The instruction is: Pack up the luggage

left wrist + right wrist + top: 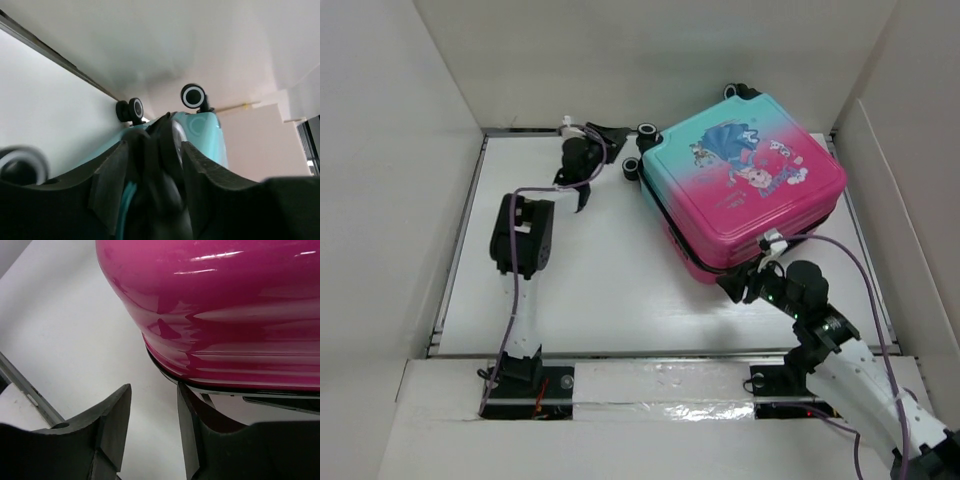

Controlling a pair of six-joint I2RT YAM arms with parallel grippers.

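Observation:
The luggage lies flat and closed at the back right of the table, with its teal end to the left and its pink end toward me. My left gripper is at the teal end. In the left wrist view its jaws are partly open in front of one black wheel. Two other wheels show beyond it. My right gripper is open at the near pink corner. In the right wrist view nothing is between its fingers, and the right finger touches the black trim under the pink shell.
White walls enclose the table on the left, back and right. The luggage sits close to the back right wall. A metal strip runs along the near edge by the arm bases.

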